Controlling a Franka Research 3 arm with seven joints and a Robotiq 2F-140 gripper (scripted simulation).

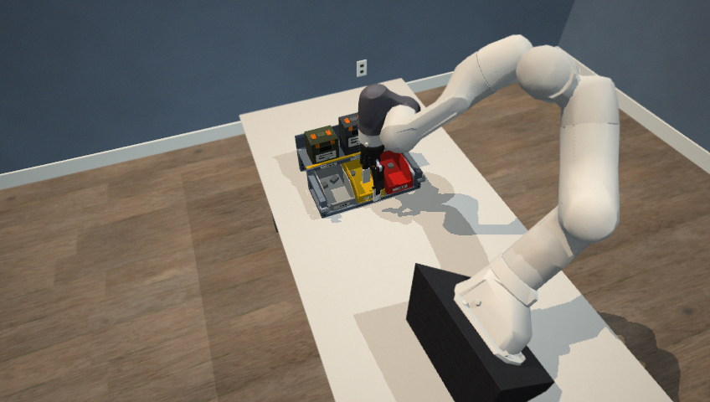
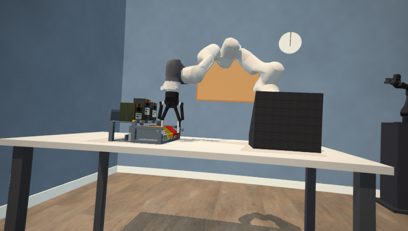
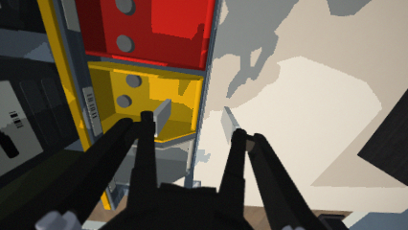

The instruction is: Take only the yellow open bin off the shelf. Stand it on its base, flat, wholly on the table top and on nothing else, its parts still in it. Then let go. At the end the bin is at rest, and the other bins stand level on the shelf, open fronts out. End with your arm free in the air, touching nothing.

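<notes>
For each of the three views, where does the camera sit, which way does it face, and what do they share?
Top: high up at the arm's end of the table, looking down; the whole arm shows.
Exterior: low, beyond the table's long edge, facing the wall; arm and open gripper show.
Wrist: on the hand, looking down past both fingers at the shelf front.
Shared: all show the yellow bin beside the red bin.

You have a glossy yellow open-fronted bin (image 3: 144,103) holding round grey parts (image 3: 124,101); a bright red open bin (image 3: 158,29) with the same grey discs; a pale grey open bin (image 1: 332,188). Dark grey-blue metal shelf frame (image 2: 110,125). Olive-green closed box (image 1: 321,143), orange caps, white barcode label. Black two-finger gripper (image 3: 193,129), light grey pads (image 3: 162,114). Off-white table top (image 1: 348,269).
</notes>
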